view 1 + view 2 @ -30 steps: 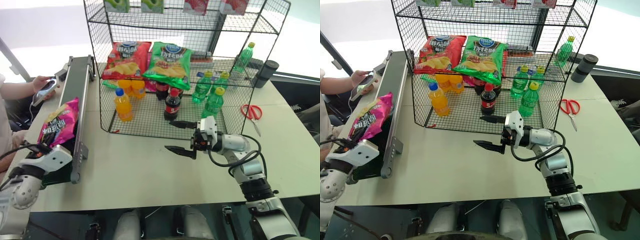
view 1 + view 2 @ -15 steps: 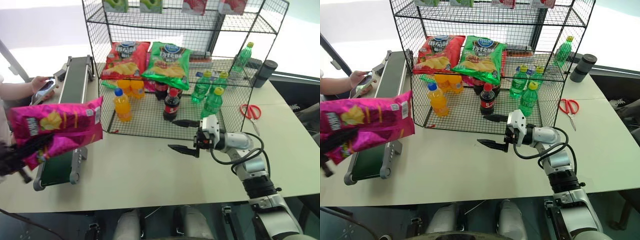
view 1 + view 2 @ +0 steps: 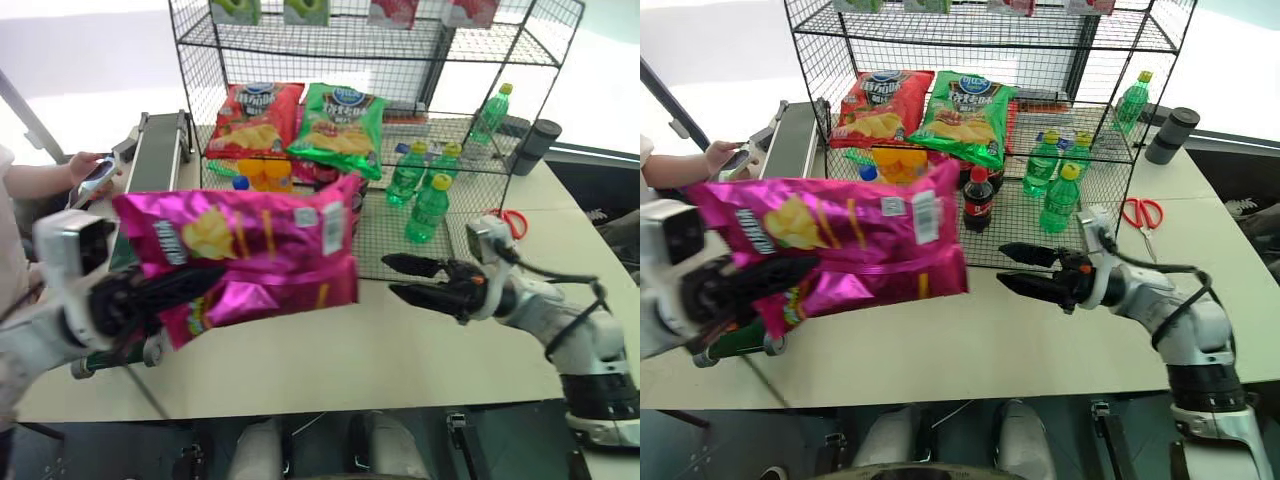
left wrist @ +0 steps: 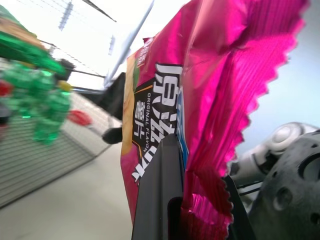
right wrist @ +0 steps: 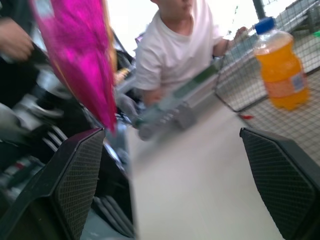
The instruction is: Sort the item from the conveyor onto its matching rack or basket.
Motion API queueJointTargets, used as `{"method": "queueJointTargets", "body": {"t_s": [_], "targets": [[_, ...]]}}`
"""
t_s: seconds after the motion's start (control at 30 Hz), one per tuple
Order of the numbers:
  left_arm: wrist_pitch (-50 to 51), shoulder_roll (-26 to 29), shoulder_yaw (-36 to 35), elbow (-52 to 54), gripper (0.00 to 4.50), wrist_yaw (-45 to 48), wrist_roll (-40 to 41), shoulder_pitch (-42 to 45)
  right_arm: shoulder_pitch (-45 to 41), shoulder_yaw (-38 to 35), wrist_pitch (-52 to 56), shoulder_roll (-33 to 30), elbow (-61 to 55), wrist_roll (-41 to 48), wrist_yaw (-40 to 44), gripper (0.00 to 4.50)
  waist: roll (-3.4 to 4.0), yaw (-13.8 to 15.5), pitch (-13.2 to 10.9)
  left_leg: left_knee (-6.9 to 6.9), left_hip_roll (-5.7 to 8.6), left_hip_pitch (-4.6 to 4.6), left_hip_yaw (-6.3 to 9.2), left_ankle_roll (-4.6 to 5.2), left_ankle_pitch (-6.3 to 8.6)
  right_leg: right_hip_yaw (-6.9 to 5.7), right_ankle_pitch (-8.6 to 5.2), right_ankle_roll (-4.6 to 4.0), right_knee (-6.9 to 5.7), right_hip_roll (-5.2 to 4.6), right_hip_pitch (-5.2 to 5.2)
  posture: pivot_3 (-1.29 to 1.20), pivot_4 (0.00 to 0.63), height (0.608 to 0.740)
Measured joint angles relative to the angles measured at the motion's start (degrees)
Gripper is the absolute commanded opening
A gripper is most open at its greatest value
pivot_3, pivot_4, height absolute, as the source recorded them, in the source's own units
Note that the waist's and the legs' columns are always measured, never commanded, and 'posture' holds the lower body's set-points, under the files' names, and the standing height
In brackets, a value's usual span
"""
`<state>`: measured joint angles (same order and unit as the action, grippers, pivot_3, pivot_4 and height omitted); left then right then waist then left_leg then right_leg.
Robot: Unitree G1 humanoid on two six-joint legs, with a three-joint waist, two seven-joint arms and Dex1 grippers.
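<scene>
1. The left gripper (image 3: 185, 283) is clamped on the lower edge of the magenta-pink chip bag (image 3: 262, 250), holding it up in the air, lying sideways, over the white table (image 3: 330, 350).
2. The bag hangs in front of the black wire rack (image 3: 400, 60), its barcode side towards the camera, and hides part of the rack's lowest tier.
3. In the left wrist view, one black finger (image 4: 162, 190) lies flat against the bag's printed face, with the crimped edge folded beside it.
4. The right gripper (image 3: 415, 280) hovers above the table just before the rack, its two fingers spread wide with nothing between them, pointing towards the bag but apart from it.
5. The conveyor (image 3: 158, 160) runs along the table's left side, behind the raised bag.
6. On the rack's middle tier lie a red chip bag (image 3: 255, 118) and a green chip bag (image 3: 342, 122); green bottles (image 3: 425, 195) stand below.
7. Red scissors (image 3: 1140, 213) lie on the table right of the rack.
8. A person's hand (image 3: 85, 165) holds a phone beside the conveyor.
</scene>
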<state>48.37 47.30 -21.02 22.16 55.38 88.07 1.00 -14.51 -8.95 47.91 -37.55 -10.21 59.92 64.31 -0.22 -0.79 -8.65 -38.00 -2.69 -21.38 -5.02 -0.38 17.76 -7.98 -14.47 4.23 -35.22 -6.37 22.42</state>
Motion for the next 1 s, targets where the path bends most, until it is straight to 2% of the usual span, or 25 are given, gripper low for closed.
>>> {"method": "queueJointTargets", "body": {"t_s": [0.13, 0.37, 0.53, 0.7, 0.8, 0.9, 1.0], "targets": [[2.0, -5.1, 6.7, -1.9, 0.06, -0.6, -0.5, 4.5, 2.4, -1.8, 3.4, 0.6, -4.7, 5.1, -4.5, 4.5, -0.01, 0.0, 0.0, 0.01, 0.02, -0.03, -0.03, 0.0, -0.01, 0.05, 0.0, 0.01, 0.02, 0.04, 0.03, 0.0, 0.15, 0.74], [3.5, -9.5, 11.3, -4.4, 0.06, 0.0, -5.1, 7.6, 3.5, -2.8, 9.0, 0.4, -9.4, 12.9, -7.4, 4.5, -0.06, 0.5, 0.0, -0.01, 0.06, -0.06, 0.0, 0.01, 0.0, 0.04, 0.0, 0.0, 0.06, 0.0, 0.02, 0.0, 0.15, 0.74], [3.4, -11.0, 11.8, -5.5, 0.06, 0.7, -9.0, 8.9, 3.5, -2.1, 9.5, -0.5, -10.0, 13.0, -7.1, 4.5, -0.07, 0.7, 0.0, -0.01, 0.07, -0.06, 0.0, 0.02, 0.0, 0.04, 0.0, 0.0, 0.06, 0.0, 0.03, 0.0, 0.15, 0.74], [3.4, -12.9, 11.8, -5.5, 0.06, 0.9, -10.6, 9.1, 3.2, 3.5, 8.9, -0.4, -10.7, 8.3, -6.7, 4.5, -0.07, 1.1, 0.0, -0.01, 0.06, -0.07, 0.0, 0.02, 0.0, 0.04, 0.0, 0.0, 0.06, 0.01, 0.04, 0.0, 0.15, 0.74], [3.4, -13.3, 11.8, -5.5, 0.06, 0.9, -11.6, 9.4, 1.7, 4.3, 9.0, 0.0, -10.5, 7.6, -6.7, 4.5, -0.07, 1.5, 0.0, -0.02, 0.07, -0.08, 0.0, 0.02, 0.0, 0.04, 0.0, 0.0, 0.08, -0.01, 0.04, 0.0, 0.15, 0.74], [3.4, -13.5, 11.8, -5.5, 0.0, 1.0, -12.7, 9.5, 0.3, 4.4, 9.1, 0.0, -9.8, 7.2, -6.6, 3.75, -0.08, 1.6, 0.0, -0.02, 0.07, -0.1, 0.01, 0.04, 0.01, 0.03, 0.0, 0.0, 0.11, -0.01, 0.04, 0.0, 0.15, 0.74], [2.7, -13.8, 11.8, -5.5, 0.0, 1.7, -14.1, 9.5, 0.0, 5.1, 9.3, -0.3, -8.9, 6.2, -6.4, 2.19, -0.09, 1.6, 0.0, -0.02, 0.08, -0.12, 0.0, 0.06, 0.02, 0.02, 0.0, 0.0, 0.13, -0.01, 0.04, 0.0, 0.15, 0.74]]}}
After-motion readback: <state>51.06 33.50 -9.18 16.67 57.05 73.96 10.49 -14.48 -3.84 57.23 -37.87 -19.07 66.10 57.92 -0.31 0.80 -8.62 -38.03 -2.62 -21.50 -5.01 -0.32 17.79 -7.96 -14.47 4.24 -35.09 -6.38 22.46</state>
